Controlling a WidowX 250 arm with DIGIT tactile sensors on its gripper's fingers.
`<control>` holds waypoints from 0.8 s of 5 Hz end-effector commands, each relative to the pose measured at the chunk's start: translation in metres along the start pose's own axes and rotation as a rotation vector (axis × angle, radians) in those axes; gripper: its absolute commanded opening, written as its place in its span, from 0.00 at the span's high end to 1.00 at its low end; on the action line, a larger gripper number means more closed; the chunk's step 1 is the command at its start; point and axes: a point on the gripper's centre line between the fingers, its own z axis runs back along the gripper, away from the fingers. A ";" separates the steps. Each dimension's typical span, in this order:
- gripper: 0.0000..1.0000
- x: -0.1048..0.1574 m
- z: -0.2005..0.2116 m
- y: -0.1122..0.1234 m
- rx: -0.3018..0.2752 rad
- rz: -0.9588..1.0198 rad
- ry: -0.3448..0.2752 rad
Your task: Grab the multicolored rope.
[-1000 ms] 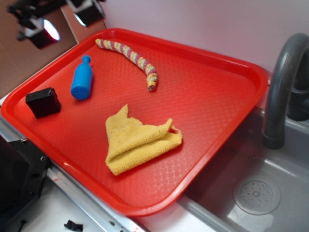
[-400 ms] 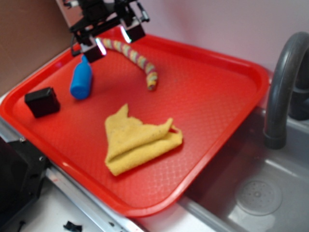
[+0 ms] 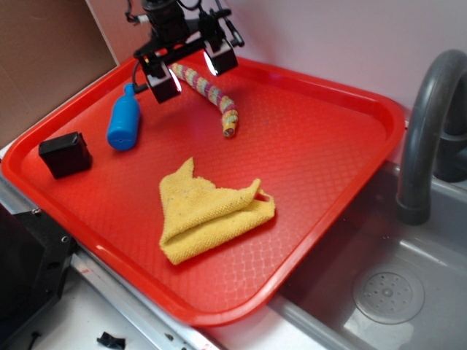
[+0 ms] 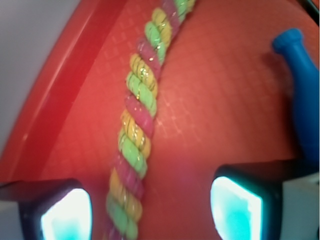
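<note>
One multicolored rope (image 3: 211,92), one bottle (image 3: 123,121), seemingly untouched by hand (image 3: 191,68).

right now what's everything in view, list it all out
multicolored rope: 1, yellow, pink and green bands, curved along the tray's far side
bottle: 1, blue, lying on the tray's left part
box: 1, black, tray's near left corner
cloth: 1, yellow, folded, tray's middle front
tray: 1, red, beside the sink
sink: 1, grey, right, with dark faucet
gripper: 1, black, open, above the rope's far end
</note>
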 end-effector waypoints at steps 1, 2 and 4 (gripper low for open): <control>0.00 0.012 -0.006 -0.007 -0.020 0.014 -0.022; 0.00 0.010 -0.008 -0.008 -0.017 0.010 -0.026; 1.00 0.003 -0.013 -0.003 -0.031 0.000 -0.015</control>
